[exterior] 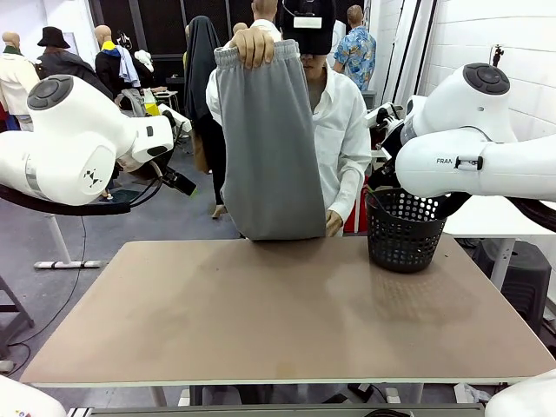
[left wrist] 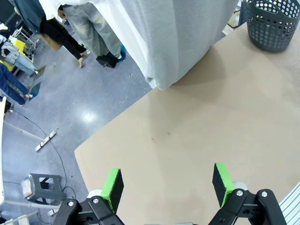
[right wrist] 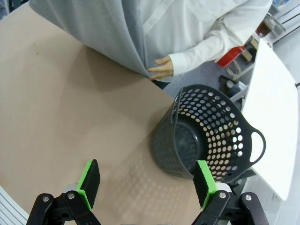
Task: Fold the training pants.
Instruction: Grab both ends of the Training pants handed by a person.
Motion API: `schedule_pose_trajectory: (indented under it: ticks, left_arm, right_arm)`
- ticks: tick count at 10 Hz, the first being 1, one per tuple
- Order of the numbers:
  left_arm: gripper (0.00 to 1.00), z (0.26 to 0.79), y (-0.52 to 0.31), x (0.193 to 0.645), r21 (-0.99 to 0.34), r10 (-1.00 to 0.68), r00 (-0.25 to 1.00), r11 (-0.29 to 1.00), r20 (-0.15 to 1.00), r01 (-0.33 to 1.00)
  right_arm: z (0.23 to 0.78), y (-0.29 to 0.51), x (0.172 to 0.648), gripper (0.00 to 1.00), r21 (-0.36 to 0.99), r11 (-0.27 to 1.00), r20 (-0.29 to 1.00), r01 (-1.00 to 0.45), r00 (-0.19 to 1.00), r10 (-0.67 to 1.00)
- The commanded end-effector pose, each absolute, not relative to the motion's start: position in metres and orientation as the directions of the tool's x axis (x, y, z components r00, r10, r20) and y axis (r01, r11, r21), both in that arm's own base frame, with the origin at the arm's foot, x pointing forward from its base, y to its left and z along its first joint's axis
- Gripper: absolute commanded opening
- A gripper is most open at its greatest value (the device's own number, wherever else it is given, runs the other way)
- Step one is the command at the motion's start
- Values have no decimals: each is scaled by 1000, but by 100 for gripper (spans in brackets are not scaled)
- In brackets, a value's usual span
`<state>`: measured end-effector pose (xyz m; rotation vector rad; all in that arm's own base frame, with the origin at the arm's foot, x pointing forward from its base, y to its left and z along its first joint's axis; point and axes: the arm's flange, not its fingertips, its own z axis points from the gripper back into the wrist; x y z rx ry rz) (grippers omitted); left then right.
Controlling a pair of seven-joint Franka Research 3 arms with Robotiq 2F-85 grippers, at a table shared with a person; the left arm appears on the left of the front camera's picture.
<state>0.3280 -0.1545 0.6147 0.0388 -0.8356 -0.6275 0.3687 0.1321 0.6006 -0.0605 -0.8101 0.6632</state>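
In the front view a person at the far side of the table (exterior: 278, 330) holds the grey pants (exterior: 265, 148) up in the air. One hand (exterior: 254, 45) grips the gathered waistband at the top and the other hand (exterior: 334, 223) steadies the lower end, which touches the table's far edge. The long axis of the pants runs straight up and down, and they are not lying flat. A black basket (exterior: 401, 230) stands on the table just to their right, and both robot arms sit back at the sides. In the left wrist view the left claw (left wrist: 168, 180) is wide open with nothing in it, above bare table (left wrist: 211, 136). The pants (left wrist: 183, 37) hang well ahead of it at the far edge, with the basket (left wrist: 272, 23) off in the corner. In the right wrist view the right claw (right wrist: 147, 183) is also wide open and empty. The basket (right wrist: 211, 136) sits close in front of it, with the pants (right wrist: 98, 28) farther off, up and to the left. The pants hang slightly on the robot's left of centre, so the left arm probably has the clearer reach, since the basket stands close in front of the right claw. Neither claw can do much until the pants are laid down lengthwise on the table.
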Motion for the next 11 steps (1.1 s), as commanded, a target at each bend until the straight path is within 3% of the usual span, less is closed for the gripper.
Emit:
schedule_pose_trajectory:
  ticks: [1,11]
  left_arm:
    - [100,615,-154,328,278,-539,500,817,678,505]
    - [100,615,-154,328,278,-539,500,817,678,505]
  right_arm:
    - [601,132,369,100,-297,797,652,-526,498,572]
    - [601,132,369,100,-297,797,652,-526,498,572]
